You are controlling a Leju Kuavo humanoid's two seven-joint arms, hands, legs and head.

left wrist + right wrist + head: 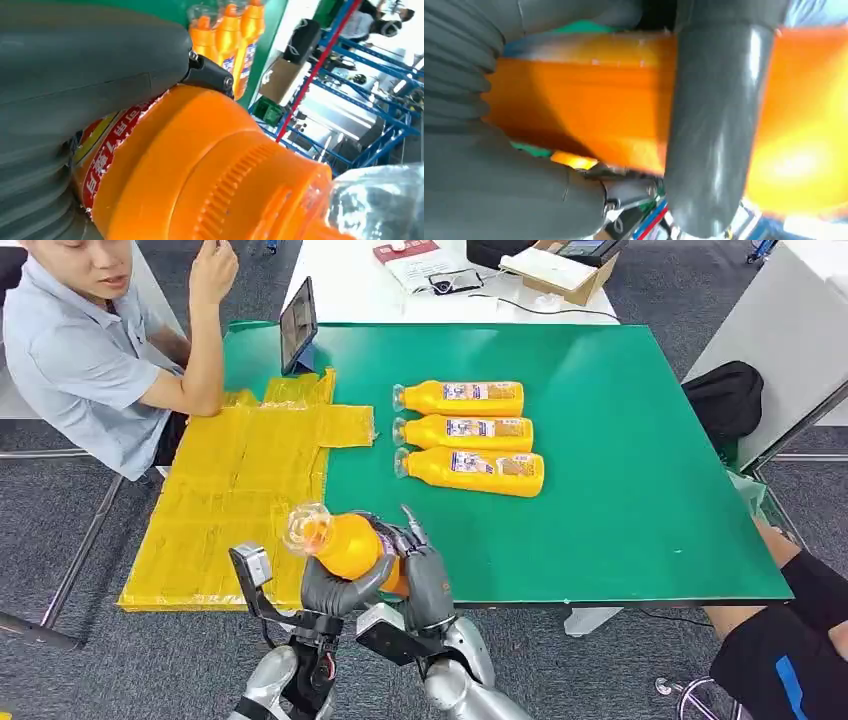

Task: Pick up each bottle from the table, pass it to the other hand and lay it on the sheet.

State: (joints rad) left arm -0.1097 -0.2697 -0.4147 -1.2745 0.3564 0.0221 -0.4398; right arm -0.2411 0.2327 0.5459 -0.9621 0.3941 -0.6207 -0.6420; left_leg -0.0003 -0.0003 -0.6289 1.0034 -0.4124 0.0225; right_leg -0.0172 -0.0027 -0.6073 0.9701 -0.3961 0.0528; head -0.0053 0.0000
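The table top (600,440) is green. The sheet (235,490) on it is yellow. The three bottles (470,435) lying on the table are orange with clear caps and white-blue labels. The bottle (345,543) in the grey hands is orange too; its label (107,145) is red with white letters.

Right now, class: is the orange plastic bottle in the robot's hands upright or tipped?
Tipped: the orange plastic bottle lies nearly sideways between both hands, clear cap pointing toward the yellow sheet.
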